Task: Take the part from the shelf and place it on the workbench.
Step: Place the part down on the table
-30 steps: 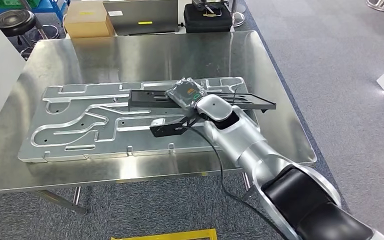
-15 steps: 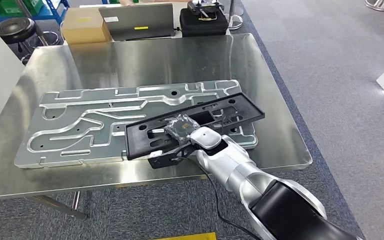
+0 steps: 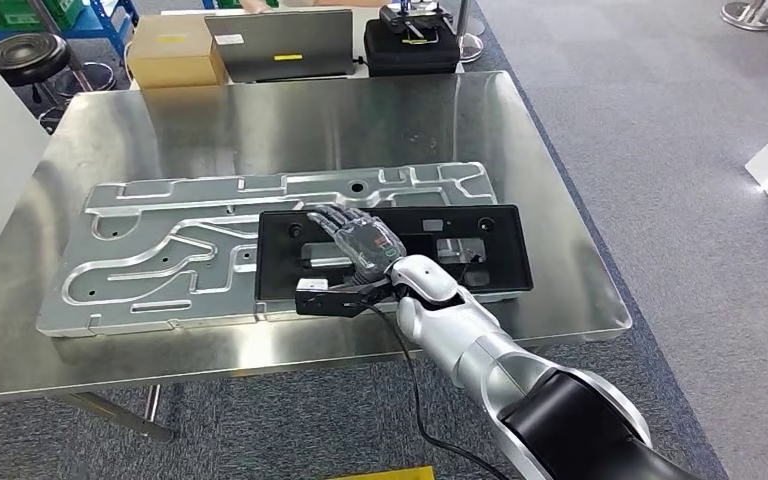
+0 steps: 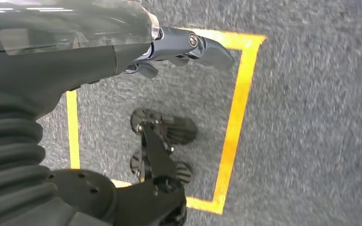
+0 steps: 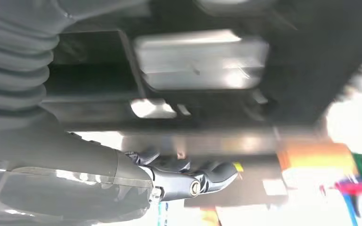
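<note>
Black part [image 3: 480, 245], a flat rectangular frame with cut-outs, lies flat on the grooved aluminium plate [image 3: 170, 250], over the plate's end nearest the right arm, on the steel workbench [image 3: 260, 120]. Right hand [image 3: 360, 240] moves quickly just above the part near its middle, fingers [image 3: 325, 218] spread flat above it, not curled round anything. Left hand [image 4: 188, 47] hangs over the carpet, fingers loosely bent, holding nothing. Part looks rigid, light, thin plastic, smooth, likely to slide on the plate; best taken by a long edge or a cut-out bar
</note>
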Controlling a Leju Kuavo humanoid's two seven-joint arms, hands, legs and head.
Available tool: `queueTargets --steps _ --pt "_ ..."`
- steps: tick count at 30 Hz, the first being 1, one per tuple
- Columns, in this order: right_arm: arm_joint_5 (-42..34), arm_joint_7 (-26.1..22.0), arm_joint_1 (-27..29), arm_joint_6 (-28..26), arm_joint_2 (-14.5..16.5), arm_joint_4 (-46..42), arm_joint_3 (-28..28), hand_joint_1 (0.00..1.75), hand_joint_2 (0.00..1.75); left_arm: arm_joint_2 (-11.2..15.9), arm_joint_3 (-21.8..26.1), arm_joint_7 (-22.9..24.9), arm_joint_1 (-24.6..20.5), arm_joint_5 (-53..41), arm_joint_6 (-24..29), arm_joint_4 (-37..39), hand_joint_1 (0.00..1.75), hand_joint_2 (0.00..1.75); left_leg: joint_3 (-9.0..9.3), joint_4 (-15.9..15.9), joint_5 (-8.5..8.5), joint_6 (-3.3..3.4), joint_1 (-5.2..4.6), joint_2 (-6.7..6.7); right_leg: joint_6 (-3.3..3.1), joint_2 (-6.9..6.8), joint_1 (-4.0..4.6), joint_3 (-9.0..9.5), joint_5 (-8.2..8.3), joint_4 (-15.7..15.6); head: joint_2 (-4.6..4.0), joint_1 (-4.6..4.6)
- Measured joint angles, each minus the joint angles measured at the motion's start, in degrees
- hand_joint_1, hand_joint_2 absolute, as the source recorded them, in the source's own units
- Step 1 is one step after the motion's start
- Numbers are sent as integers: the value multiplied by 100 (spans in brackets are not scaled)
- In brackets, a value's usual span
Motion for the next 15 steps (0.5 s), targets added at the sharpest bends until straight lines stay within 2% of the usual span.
queueTargets --steps 1,3,4,5,6,7,9,10,11,12,14,15 --pt "-247 -258 39 -243 -15 -129 -129 0 0 -1 0 0 5 -1 2 0 0 0 -3 -10 11 31 7 5 31 -5 -9 -108 -146 233 0 0" --pt "-755 -697 181 -624 -92 -550 -402 0 0 -2 0 0 12 -14 3 0 0 0 -10 -10 12 65 5 10 76 -14 -19 -460 -523 995 0 1" --pt "-999 -811 312 -707 -169 -896 -532 0 0 -1 0 0 19 -19 3 0 0 0 -9 -9 8 73 2 6 88 -14 -22 -632 -646 1351 0 1" --pt "-1203 -862 471 -722 -267 -1304 -643 0 0 -2 0 -1 27 -18 3 0 0 0 -5 -8 4 79 0 -3 91 -14 -22 -725 -665 1534 0 1" --pt "-1394 -871 647 -702 -384 -1793 -754 0 0 -2 1 -2 38 -7 3 0 0 0 1 -8 0 82 -4 -17 80 -13 -20 -710 -573 1486 0 1" --pt "-1549 -867 819 -670 -513 -2296 -863 0 0 -4 1 -6 52 9 3 1 0 0 11 -8 -5 82 -10 -33 55 -13 -14 -582 -390 1203 0 1" --pt "-1763 -872 1131 -630 -769 -3267 -1095 0 0 -22 8 -24 85 62 3 1 0 0 26 -5 -23 66 -33 -57 -31 -24 22 -182 -14 356 0 1" --pt "-1831 -892 1280 -635 -893 -3719 -1219 0 0 -33 14 -38 100 93 3 1 0 0 29 -3 -33 50 -43 -62 -65 -34 43 -42 86 50 0 1" --pt "-1874 -925 1440 -670 -1011 -4140 -1343 0 0 -42 23 -56 113 127 2 1 0 0 30 -3 -45 29 -48 -64 -89 -42 62 33 119 -117 0 1" --pt "-1897 -969 1614 -740 -1134 -4552 -1475 0 0 -48 36 -80 124 167 -2 1 0 0 34 -9 -55 4 -52 -65 -99 -48 75 47 103 -156 0 1" --pt "-1881 -1034 2001 -973 -1362 -5307 -1764 0 0 -47 72 -140 142 250 -27 1 0 0 59 -13 -89 -47 -61 -56 -131 -54 46 84 113 -211 0 0" --pt "-1864 -1048 2197 -1094 -1470 -5665 -1934 0 0 -48 99 -172 151 291 -45 1 0 0 43 62 -164 -65 -67 -42 -153 -64 23 116 120 -249 0 -1"
